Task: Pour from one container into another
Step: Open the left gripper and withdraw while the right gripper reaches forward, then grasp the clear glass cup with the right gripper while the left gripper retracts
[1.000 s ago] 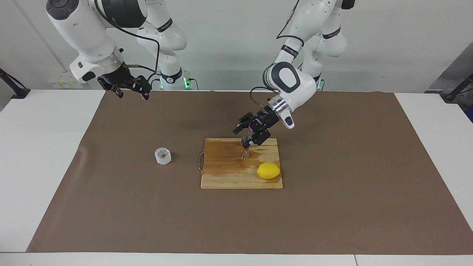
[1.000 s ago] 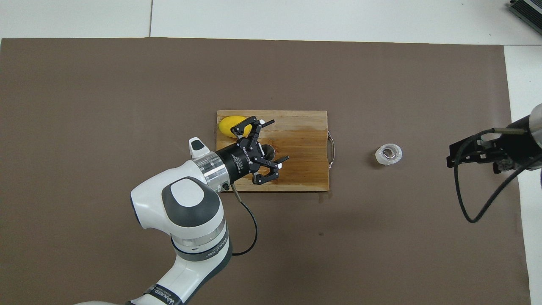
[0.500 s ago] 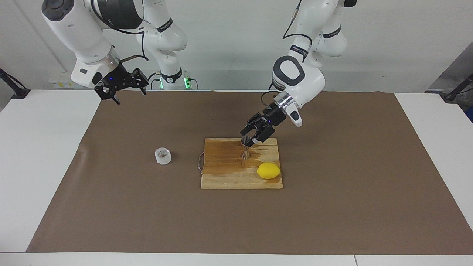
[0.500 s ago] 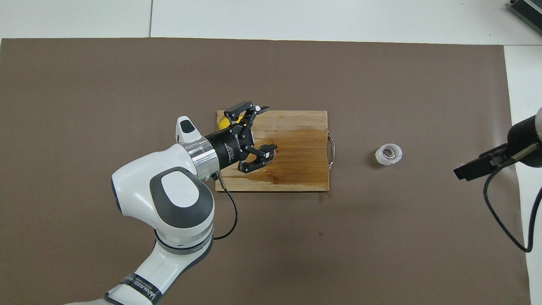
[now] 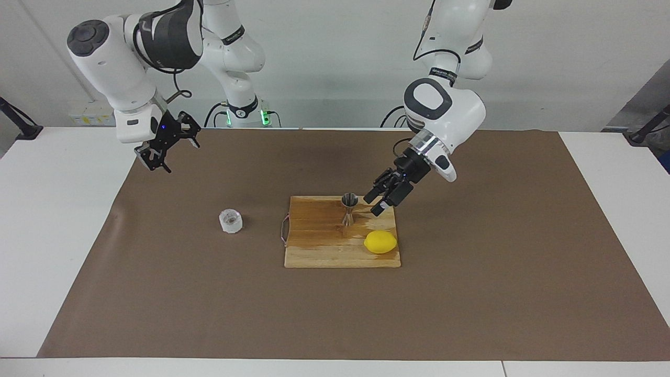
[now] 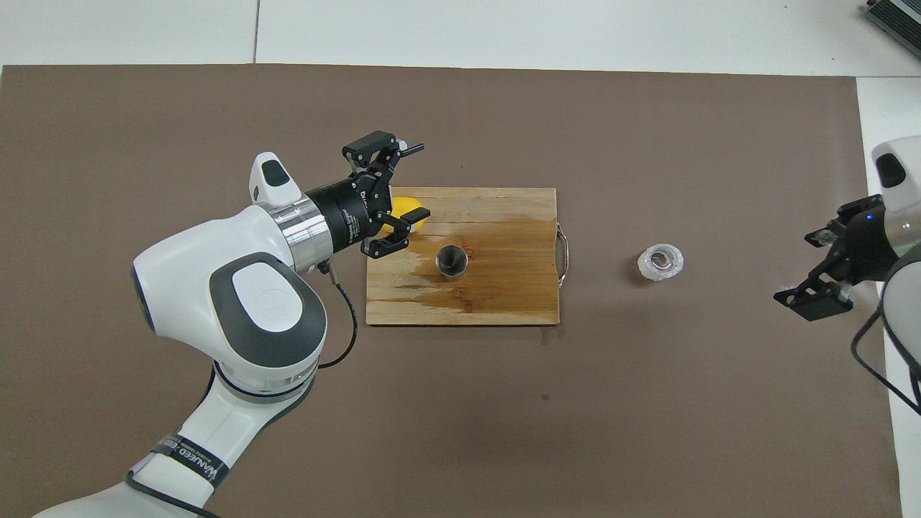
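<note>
Over the wooden chopping board's (image 5: pixel 319 246) edge, by the yellow lemon (image 5: pixel 380 242) | my left gripper (image 5: pixel 382 201) spread, empty, clear of upright steel hourglass jigger (image 5: pixel 349 208) mid-board, drawing back from it | right gripper (image 5: pixel 163 147) spread over brown mat's (image 5: pixel 471 303) corner, moving and turning | short clear cup (image 5: pixel 231 221) unheld on mat off board's handle end

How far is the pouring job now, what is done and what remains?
Done: the jigger stands upright on the wet-stained cutting board; the clear cup sits on the mat. In hand: nothing; the left gripper is open beside the jigger, the right gripper open above the mat. Left: nothing visible.
</note>
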Robot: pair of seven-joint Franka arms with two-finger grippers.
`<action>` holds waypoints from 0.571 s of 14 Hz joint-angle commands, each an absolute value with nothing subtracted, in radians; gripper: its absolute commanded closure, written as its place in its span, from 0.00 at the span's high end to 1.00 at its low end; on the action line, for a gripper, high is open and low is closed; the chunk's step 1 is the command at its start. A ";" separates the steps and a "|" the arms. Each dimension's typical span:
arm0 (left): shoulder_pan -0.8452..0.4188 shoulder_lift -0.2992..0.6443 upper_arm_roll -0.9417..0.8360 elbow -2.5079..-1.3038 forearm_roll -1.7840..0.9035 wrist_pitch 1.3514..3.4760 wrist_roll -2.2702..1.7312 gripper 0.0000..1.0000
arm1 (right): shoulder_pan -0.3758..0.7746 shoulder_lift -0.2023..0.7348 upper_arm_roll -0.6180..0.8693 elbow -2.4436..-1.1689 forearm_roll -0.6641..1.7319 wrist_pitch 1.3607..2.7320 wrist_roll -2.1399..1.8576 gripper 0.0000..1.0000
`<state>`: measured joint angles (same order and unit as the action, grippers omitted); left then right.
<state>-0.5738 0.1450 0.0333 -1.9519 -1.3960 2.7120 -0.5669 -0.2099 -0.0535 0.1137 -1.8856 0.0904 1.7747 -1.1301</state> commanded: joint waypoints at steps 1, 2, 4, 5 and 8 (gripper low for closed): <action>-0.536 0.143 0.035 -1.936 -1.220 2.616 -0.565 1.00 | -0.296 -0.080 0.120 -2.015 0.214 1.912 -1.412 1.00; -0.493 0.144 0.035 -1.921 -1.128 2.543 -0.565 1.00 | -0.316 -0.075 0.120 -2.038 0.262 1.949 -1.481 1.00; -0.418 0.149 0.034 -1.856 -0.917 2.349 -0.558 1.00 | -0.371 -0.022 0.120 -2.068 0.368 1.960 -1.628 1.00; -0.393 0.158 0.034 -1.829 -0.850 2.294 -0.561 1.00 | -0.400 0.027 0.120 -2.071 0.438 1.968 -1.737 1.00; -0.318 0.147 0.038 -1.793 -0.713 2.192 -0.557 1.00 | -0.407 0.115 0.120 -2.072 0.599 2.037 -1.951 1.00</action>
<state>-0.3586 0.1452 0.0415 -1.8277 -0.8109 2.2642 -0.5640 -0.3977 0.0597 0.1089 -2.0731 0.5024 2.0080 -1.8425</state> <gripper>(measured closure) 0.000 0.000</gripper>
